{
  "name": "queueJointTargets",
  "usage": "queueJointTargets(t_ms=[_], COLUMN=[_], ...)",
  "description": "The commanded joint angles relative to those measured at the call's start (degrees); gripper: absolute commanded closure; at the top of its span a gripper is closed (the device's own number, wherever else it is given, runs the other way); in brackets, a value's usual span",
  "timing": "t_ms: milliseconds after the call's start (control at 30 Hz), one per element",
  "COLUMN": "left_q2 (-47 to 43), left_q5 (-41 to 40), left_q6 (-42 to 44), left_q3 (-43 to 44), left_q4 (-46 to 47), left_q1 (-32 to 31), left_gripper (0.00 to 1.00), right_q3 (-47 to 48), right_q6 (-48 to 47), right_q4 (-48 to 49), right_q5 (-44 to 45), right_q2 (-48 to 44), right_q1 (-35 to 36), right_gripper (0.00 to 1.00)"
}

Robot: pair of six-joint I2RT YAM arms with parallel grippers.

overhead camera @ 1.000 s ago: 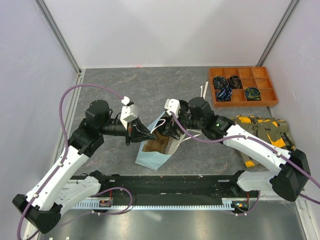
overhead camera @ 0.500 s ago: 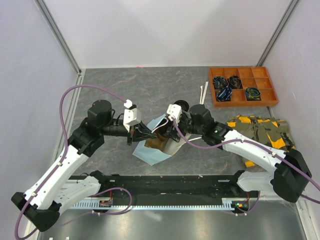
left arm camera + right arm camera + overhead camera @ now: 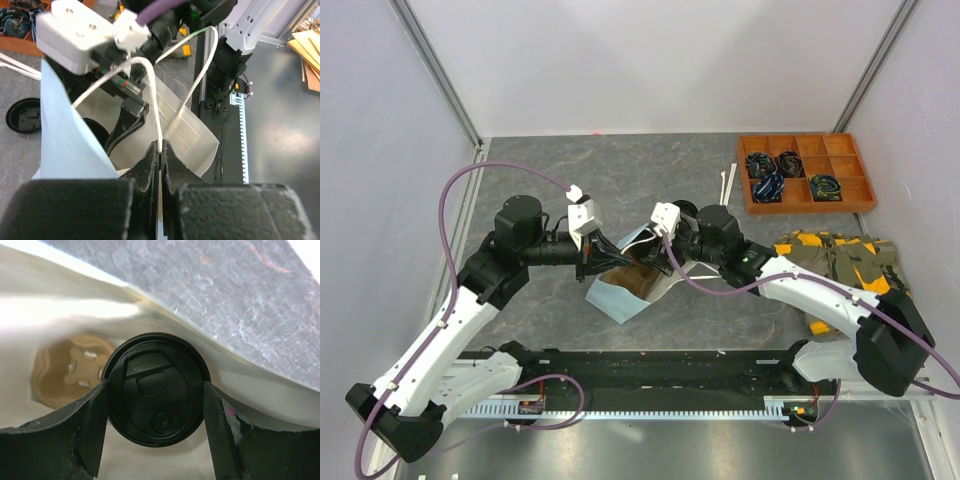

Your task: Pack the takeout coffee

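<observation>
The takeout coffee shows in the right wrist view as a black round lid (image 3: 156, 387); its tan cup is hidden below. My right gripper (image 3: 156, 405) is shut on it, one finger (image 3: 87, 425) on each side, inside the light-blue paper bag (image 3: 615, 298). The tan pulp carrier (image 3: 70, 371) lies at the bag's bottom, left of the cup. From above, my right gripper (image 3: 650, 262) reaches into the bag's mouth. My left gripper (image 3: 161, 147) is shut on the bag's white handle (image 3: 152, 95) and holds the mouth open; from above it (image 3: 607, 258) is at the bag's left rim.
A loose black lid (image 3: 22, 114) lies on the table beside the bag. An orange compartment tray (image 3: 807, 172) with rolled cloths stands at the back right. A camouflage cloth (image 3: 840, 262) lies at the right. White sticks (image 3: 727, 180) lie near the tray. A black rail (image 3: 650, 372) runs along the front.
My left gripper has moved a little right and back with the handle. The bag has swung and lifted at its near end. My right gripper has gone deeper into the bag.
</observation>
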Motion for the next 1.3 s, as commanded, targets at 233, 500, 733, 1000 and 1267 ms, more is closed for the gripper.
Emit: queueJointTargets(t_ms=[233,500,733,1000,1267], left_q2=[-0.3,2.0,6.1,7.4,8.5], left_q5=[1.1,5.2,10.0,11.3,11.0], left_q6=[-8.1,-8.5,-8.6,-8.8,-9.4], left_q3=[-0.8,-1.2,0.9,2.3,2.5], left_q4=[1.9,0.9,0.8,0.6,0.9], left_q1=[6.1,13.2,18.4,20.8,21.4], left_gripper=[0.98,0.98,0.98,0.98,0.98], right_q3=[3.9,7.1,16.3,24.5,26.5], right_q6=[-5.0,-8.3,-9.1,-13.0,-16.9], right_q4=[5.3,0.7,-10.7,-25.1,-30.7], right_q5=[1.8,2.8,1.4,-3.1,-5.3], right_q2=[7.3,10.6,14.9,15.6,17.5], right_q1=[-0.4,-0.5,-0.7,-2.4,-3.9], right_gripper=[0.62,0.65,0.69,0.70,0.72])
